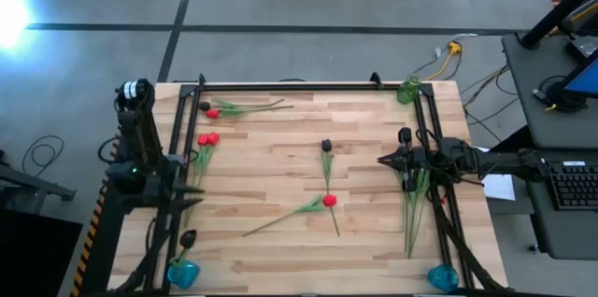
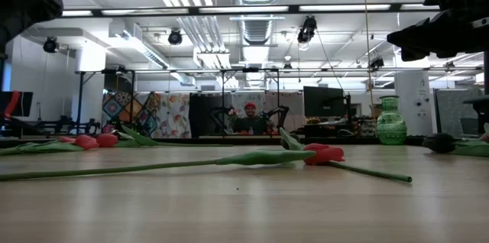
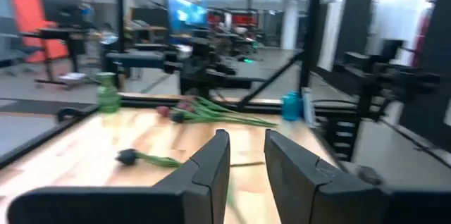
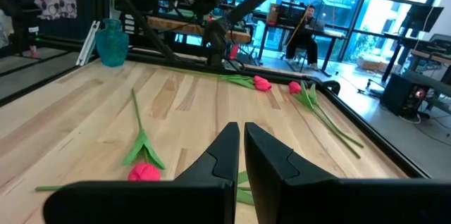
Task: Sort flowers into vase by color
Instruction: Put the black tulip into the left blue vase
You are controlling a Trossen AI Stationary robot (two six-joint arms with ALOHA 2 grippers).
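Note:
Tulip-like flowers lie flat on the wooden table [image 1: 280, 162]. One red flower [image 1: 213, 112] is near the far left corner, and two red ones [image 1: 207, 138] lie below it. A dark flower [image 1: 326, 146] and a red one [image 1: 329, 201] rest mid-table. A bunch with red heads and a dark one [image 1: 405, 135] lies under the right arm. One dark flower [image 1: 187, 238] stands in the near-left blue vase [image 1: 184, 274]. My left gripper [image 3: 246, 157] hovers at the left edge, open a little. My right gripper [image 4: 242, 143] hangs above the right side, shut and empty.
A green vase [image 1: 408, 90] stands at the far right corner and a second blue vase [image 1: 442, 278] at the near right corner. A black frame rail [image 1: 280, 87] runs along the table's far, left and right edges. A person [image 2: 250, 118] sits far behind.

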